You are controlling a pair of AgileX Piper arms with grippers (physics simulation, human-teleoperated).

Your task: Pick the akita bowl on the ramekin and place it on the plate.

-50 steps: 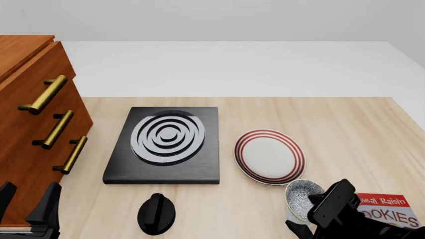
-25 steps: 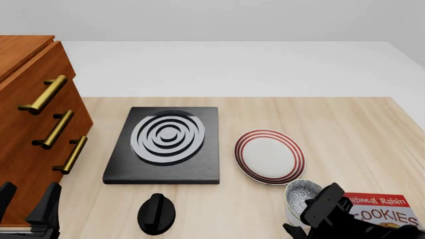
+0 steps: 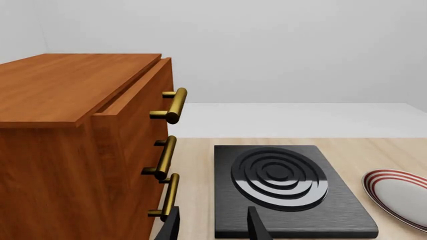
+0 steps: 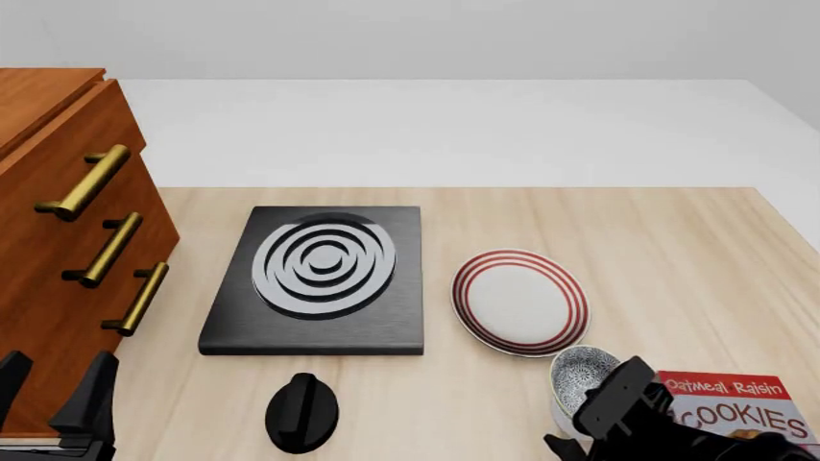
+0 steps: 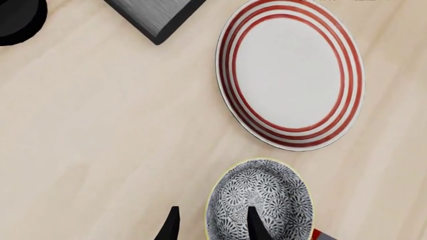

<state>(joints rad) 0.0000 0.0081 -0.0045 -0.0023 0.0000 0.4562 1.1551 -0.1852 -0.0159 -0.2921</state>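
- From the front, the akita bowl (image 4: pixel 583 373) sits near the table's front right, just beside the plate (image 4: pixel 520 302), with the right arm covering its near side.
- The right wrist camera alone shows the right gripper (image 5: pixel 211 225) spread open across the bowl's rim, one finger inside, one outside.
- The ramekin is hidden beneath the bowl.
- The left gripper (image 3: pixel 212 228) hangs open beside the wooden drawer cabinet (image 3: pixel 87 150), facing the stove (image 3: pixel 287 187).
- A cookies box (image 4: pixel 736 411) lies right of the bowl.
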